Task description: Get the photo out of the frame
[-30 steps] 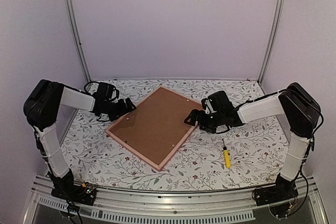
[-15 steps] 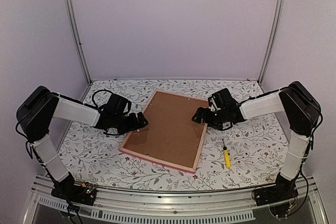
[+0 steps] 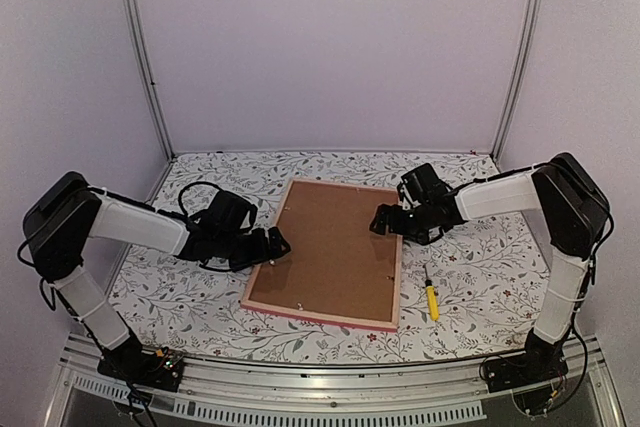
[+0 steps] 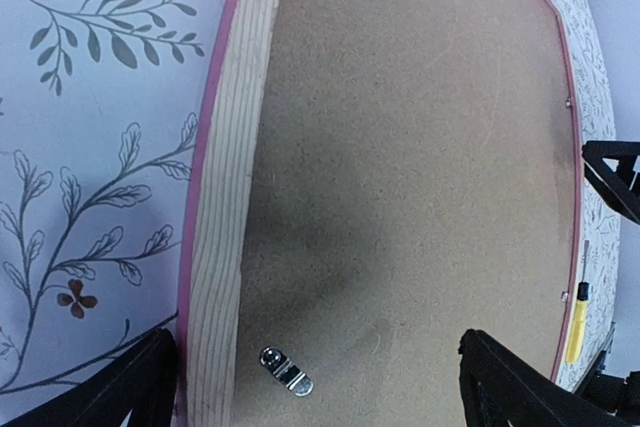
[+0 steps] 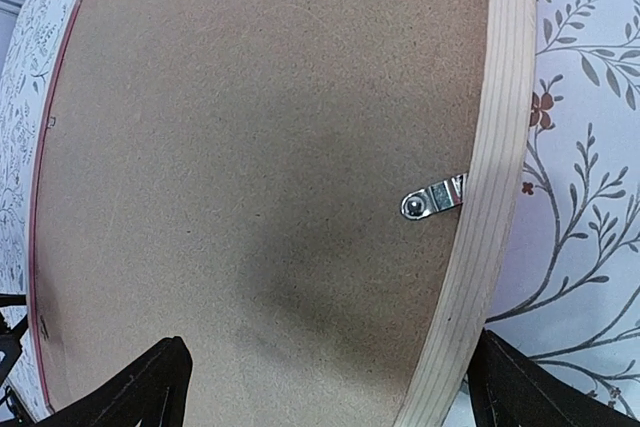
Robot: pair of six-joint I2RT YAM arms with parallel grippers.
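Note:
The frame [image 3: 320, 318] lies face down on the table, with its pink border and pale wood back [image 4: 225, 197] showing. The brown backing board [image 3: 330, 247] fills it, held by small metal clips [image 4: 287, 371] [image 5: 433, 197]. The photo is hidden under the board. My left gripper [image 3: 275, 244] is open at the frame's left edge, its fingers [image 4: 130, 387] straddling the wood rim. My right gripper [image 3: 383, 222] is open at the frame's upper right edge, its fingers [image 5: 530, 392] spanning the rim [image 5: 490, 167] and board.
A yellow screwdriver [image 3: 431, 299] lies on the floral tablecloth just right of the frame, and also shows in the left wrist view [image 4: 576, 322]. Walls and metal posts close in the back and sides.
The frame has swung from a diagonal lie to nearly square with the table and slid nearer. My left gripper has moved right and nearer with its edge; my right gripper has shifted slightly back.

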